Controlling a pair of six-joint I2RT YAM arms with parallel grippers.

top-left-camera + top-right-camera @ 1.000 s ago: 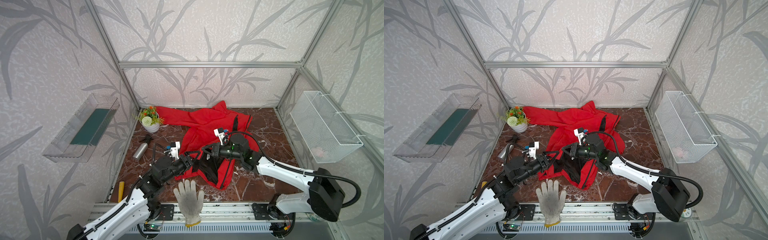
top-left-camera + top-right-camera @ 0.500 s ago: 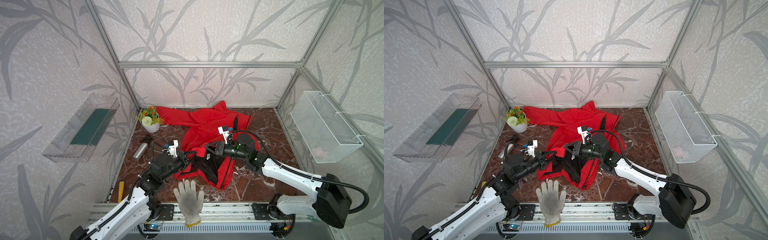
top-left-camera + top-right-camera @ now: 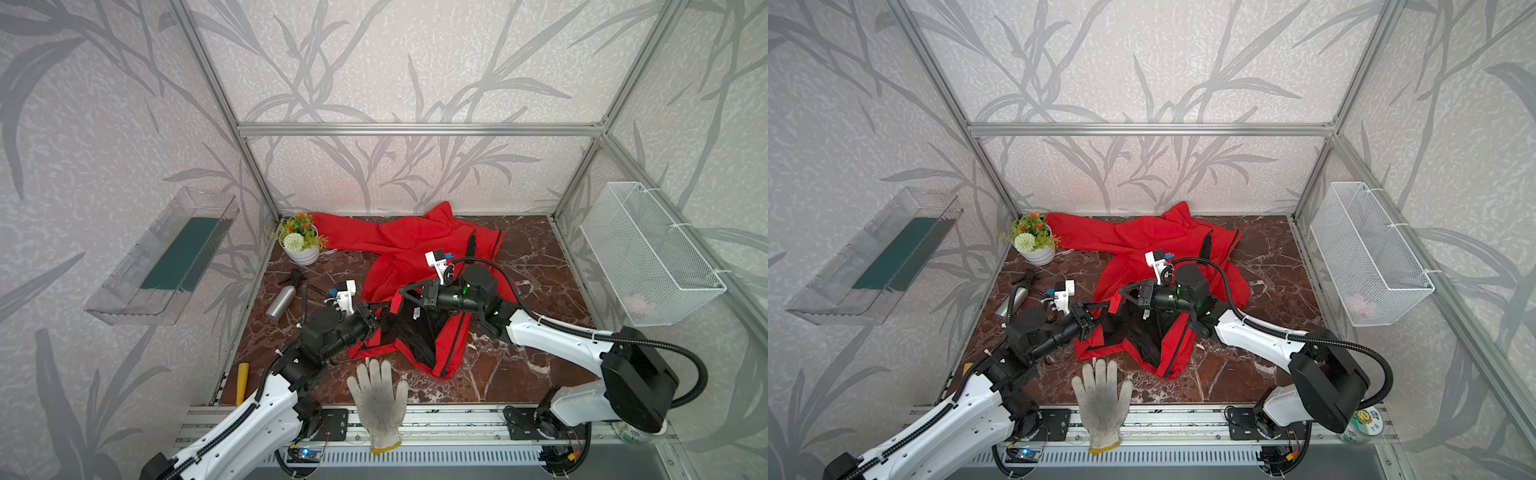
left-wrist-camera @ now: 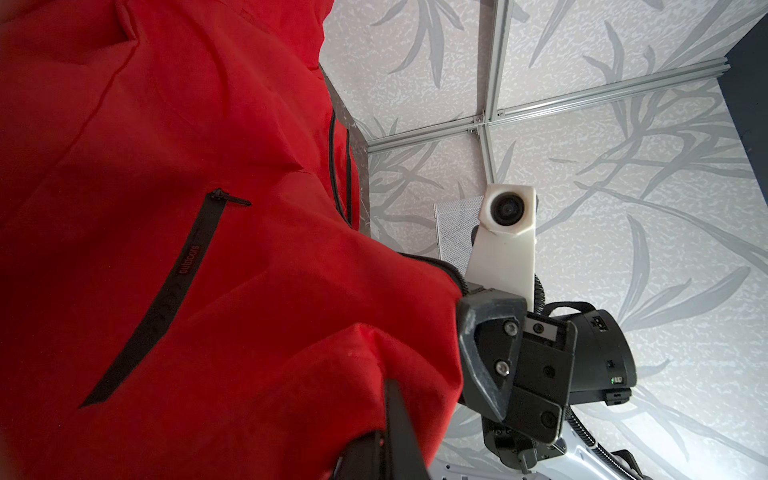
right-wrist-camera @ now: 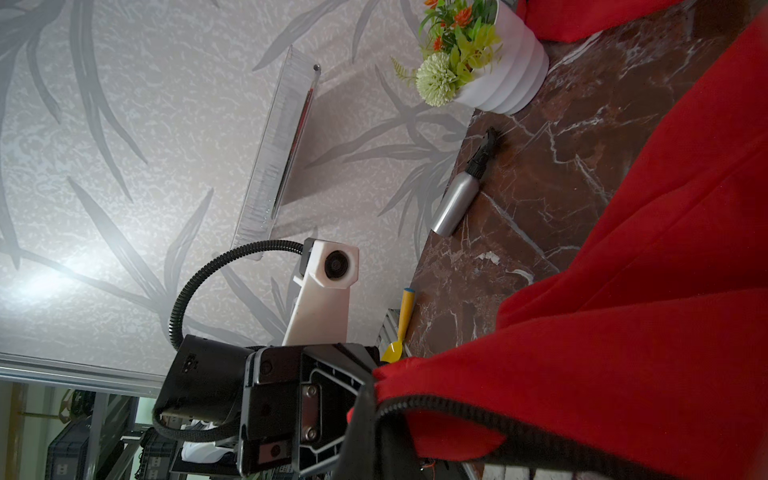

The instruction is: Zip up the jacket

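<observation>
The red jacket (image 3: 415, 245) lies spread on the marble floor, its black lining turned up at the near end in both top views. My left gripper (image 3: 379, 319) is shut on a red hem edge of the jacket (image 4: 166, 124). In the left wrist view my left gripper (image 4: 388, 397) pinches that fabric beside the black pocket zip (image 4: 166, 299). My right gripper (image 3: 405, 293) faces it closely and is shut on the opposite edge. The right wrist view shows my right gripper (image 5: 368, 399) clamping the black front zipper (image 5: 457, 411).
A white work glove (image 3: 378, 399) lies on the front rail. A potted plant (image 3: 301, 245), a silver spray bottle (image 3: 280, 301) and a yellow tool (image 3: 242, 376) sit along the left side. A wire basket (image 3: 648, 253) hangs right, a clear tray (image 3: 166, 257) left.
My left gripper has closed on the jacket's edge. The right arm has shifted slightly left while keeping its grip.
</observation>
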